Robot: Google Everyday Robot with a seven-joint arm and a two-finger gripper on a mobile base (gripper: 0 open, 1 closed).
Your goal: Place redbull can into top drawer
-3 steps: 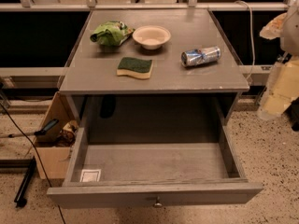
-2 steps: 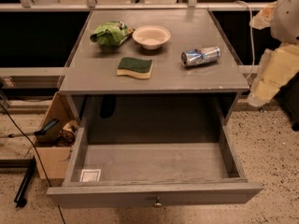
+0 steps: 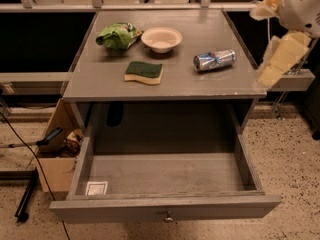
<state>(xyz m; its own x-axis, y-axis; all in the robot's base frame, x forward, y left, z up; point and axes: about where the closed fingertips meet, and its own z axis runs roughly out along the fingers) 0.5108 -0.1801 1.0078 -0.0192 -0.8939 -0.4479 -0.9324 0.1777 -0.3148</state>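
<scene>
One top drawer (image 3: 165,204) stands open, a white sticker (image 3: 96,188) on its floor at front left. On the surface (image 3: 200,86) above, the redbull can (image 3: 214,60) lies on its side, right of the green sponge (image 3: 144,72). The end effector (image 3: 279,59) hangs beyond the right edge, apart from the can; it is fully open.

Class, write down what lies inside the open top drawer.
Inside the top drawer: a white sticker, front-left corner, and a dark object at the back left; the floor strip just behind the front panel is hidden. The redbull can lies on the tabletop; the gripper hangs beyond its right edge.
</scene>
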